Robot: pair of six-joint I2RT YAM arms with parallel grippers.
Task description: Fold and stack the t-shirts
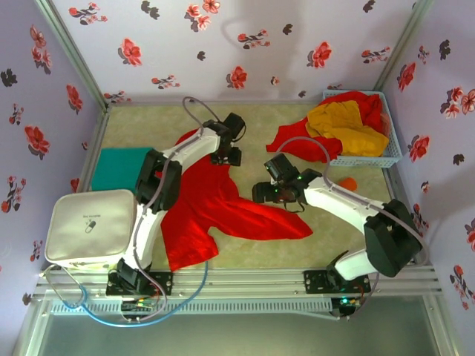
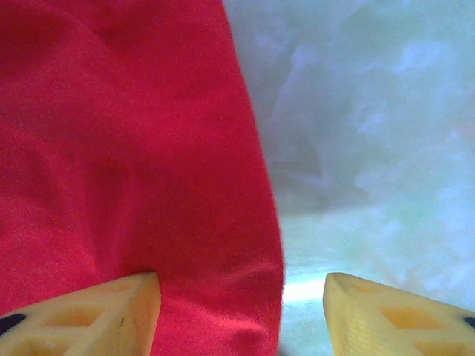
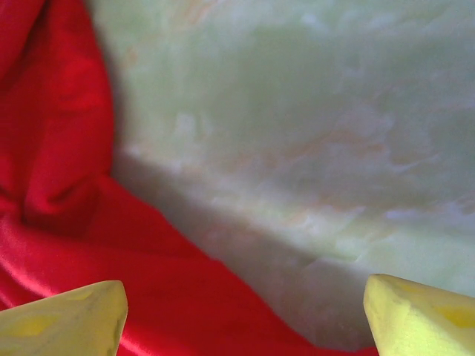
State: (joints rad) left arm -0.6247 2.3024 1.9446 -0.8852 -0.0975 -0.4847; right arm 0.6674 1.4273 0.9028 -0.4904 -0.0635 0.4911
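"How does the red t-shirt (image 1: 223,211) look from where you stand?"

"It's lying opened out in the middle of the table (image 1: 148,122), between the two arms. It isn't flat. The bulk of it runs toward the near edge, one part tapers to a point on the right, and soft creases cross it."

"And the other shirts?"

"A teal t-shirt (image 1: 119,167) lies as a neat flat rectangle at the left edge, just beyond a white case (image 1: 93,226) with rounded corners. A mustard-yellow t-shirt (image 1: 345,126) is heaped in the pale blue mesh basket (image 1: 392,152) in the far right corner. Another red t-shirt (image 1: 297,141) spills over the basket's rim onto the table."

"The grippers?"

"The left gripper (image 1: 225,156) is down at the spread shirt's far edge, and the right gripper (image 1: 261,194) is at its right side. From above I can't judge the jaws, but the wrist cameras show them. The left one's yellow fingers (image 2: 104,315) stand apart, one over the red cloth and one over bare table. The shirt's edge runs between them, and nothing is pinched. The right one's fingers (image 3: 67,319) are spread wide, with nothing between them."

"Anything about texture?"

"Up close the cloth is smooth with a slight sheen, and in the right wrist view it bunches into a thick fold. The tabletop is mottled pale green, like marble. The left fingertips are wedge-shaped with triangular cut-outs."
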